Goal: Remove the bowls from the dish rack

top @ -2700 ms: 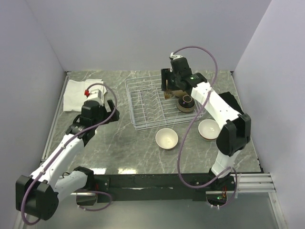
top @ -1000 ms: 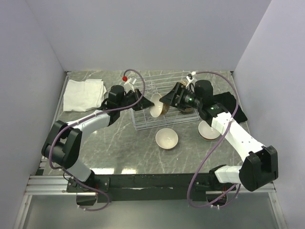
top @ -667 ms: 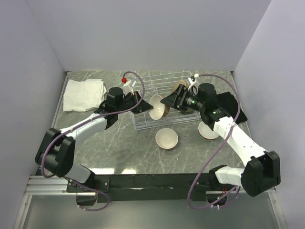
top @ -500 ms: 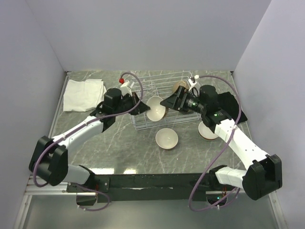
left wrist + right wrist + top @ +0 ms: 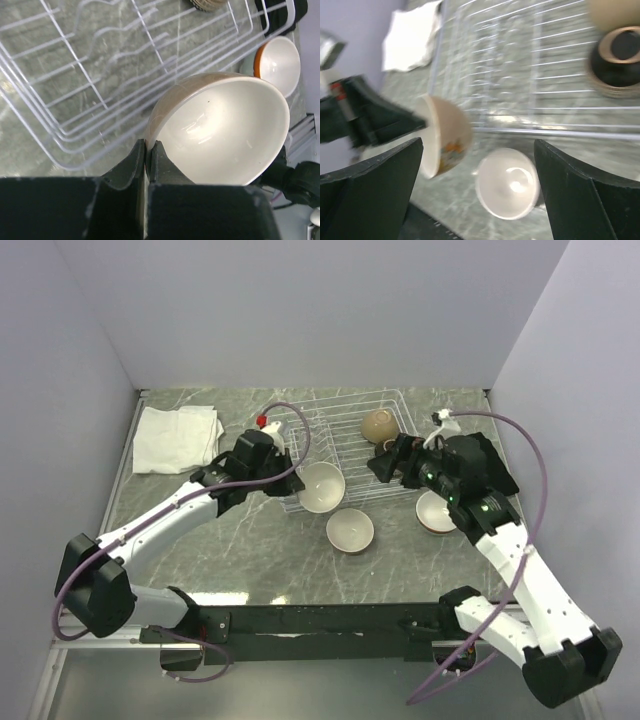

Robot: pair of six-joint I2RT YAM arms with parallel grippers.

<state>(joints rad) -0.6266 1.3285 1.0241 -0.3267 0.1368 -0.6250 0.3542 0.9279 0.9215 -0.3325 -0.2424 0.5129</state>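
Left gripper (image 5: 147, 150) is pinched on the rim of the held bowl (image 5: 322, 487), 1 finger inside and 1 outside. The thin rim grip suits a round bowl too wide to span. The bowl hangs mouth-up over the near rail of the rack (image 5: 310, 435), tan outside and cream inside, so it is already lifted out. Judged: it is carried level so that it can be set down on its foot.

Right gripper (image 5: 385, 462) has its fingers spread wide and holds nothing. It sits at the right end of the rack, apart from the held bowl. Judged: it is out of the left arm's way and near the next pick.

- In the rack, far right corner: upturned tan bowl (image 5: 379, 425) and, beside it, dark bowl (image 5: 619, 59).
- On the table (image 5: 250, 560), near side of the rack: cream bowl (image 5: 350, 530).
- Off the rack's near right corner: orange bowl (image 5: 277, 62).
- Judged: 2 bowls unloaded, 1 in transit, at least 2 left.

Versus 0.5 s ago:
- Both grippers met at this bowl then, over the near part of the rack, with the bowl tipped on edge. Now only the left one has it, and the bowl is turned mouth-up.
- The right arm has backed off toward the rack's right end.

Versus 2.7 s ago: the left arm was over by the cloth (image 5: 178, 437), left of the rack.
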